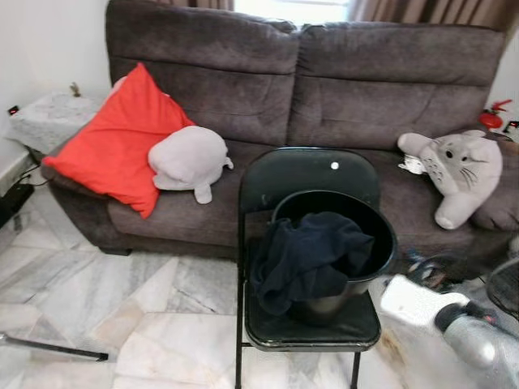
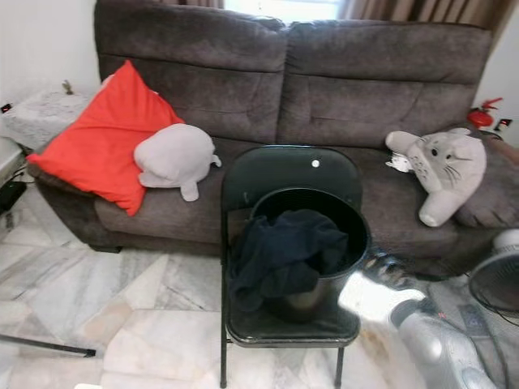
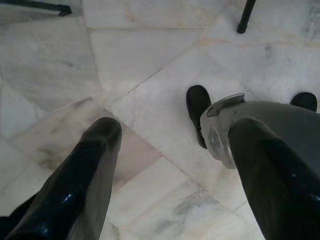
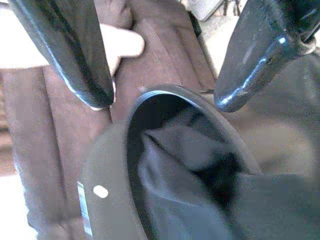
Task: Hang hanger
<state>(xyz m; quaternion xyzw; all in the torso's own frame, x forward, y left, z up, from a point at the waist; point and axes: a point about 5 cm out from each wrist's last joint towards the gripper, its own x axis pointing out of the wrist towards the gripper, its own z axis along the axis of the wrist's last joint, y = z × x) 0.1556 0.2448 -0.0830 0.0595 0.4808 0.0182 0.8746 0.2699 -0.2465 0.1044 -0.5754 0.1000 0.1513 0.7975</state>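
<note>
Your head views are evenly lit by daylight, but the right arm smears.

Light enters from the window behind the sofa, blown out white at the top edge. The marble floor shows soft glare and only faint shadows under the chair. You get motion blur on the right gripper and a blurred bucket in its wrist view; the left wrist view is dimmer but sharp.

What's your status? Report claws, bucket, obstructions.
Right claw open, nearing black bucket. Left claw open, aimed at the floor. Dark garment draped over bucket rim, on folding chair. No hanger sighted.
</note>
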